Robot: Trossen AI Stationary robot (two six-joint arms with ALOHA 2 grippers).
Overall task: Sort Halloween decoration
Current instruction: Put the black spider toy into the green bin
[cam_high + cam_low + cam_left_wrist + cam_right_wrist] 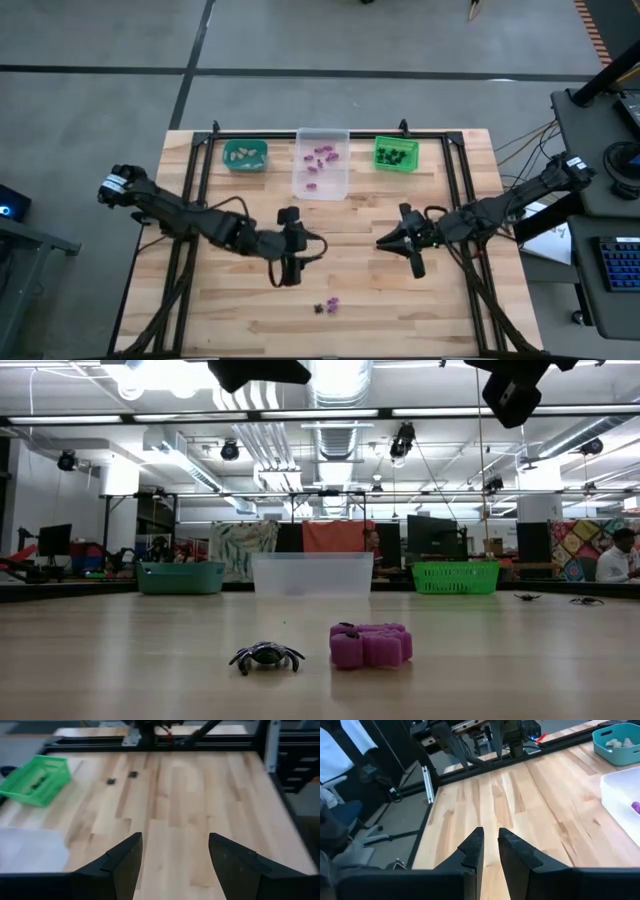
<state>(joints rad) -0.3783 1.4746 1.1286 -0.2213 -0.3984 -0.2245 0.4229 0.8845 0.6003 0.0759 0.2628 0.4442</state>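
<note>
Three loose trinkets of the Halloween decoration lie on the wooden table near its front edge: a black spider (318, 308) (266, 657) and two purple pieces (332, 303) (370, 645). Two more black trinkets (110, 781) (133, 774) lie farther right. My left gripper (300, 250) (175, 855) hangs open above the table's middle, pointing toward the right edge, with nothing between its fingers. My right gripper (381, 242) (490, 837) hangs right of centre and points toward the left edge. Only a narrow gap shows between its fingers, and it holds nothing.
Along the far edge stand a teal bin (244, 154) with beige pieces, a clear bin (321, 165) with purple pieces and a green bin (396, 153) with black pieces. The black spider and the purple pieces lie between the two grippers and the front edge. A black frame (455, 190) runs along the table's sides.
</note>
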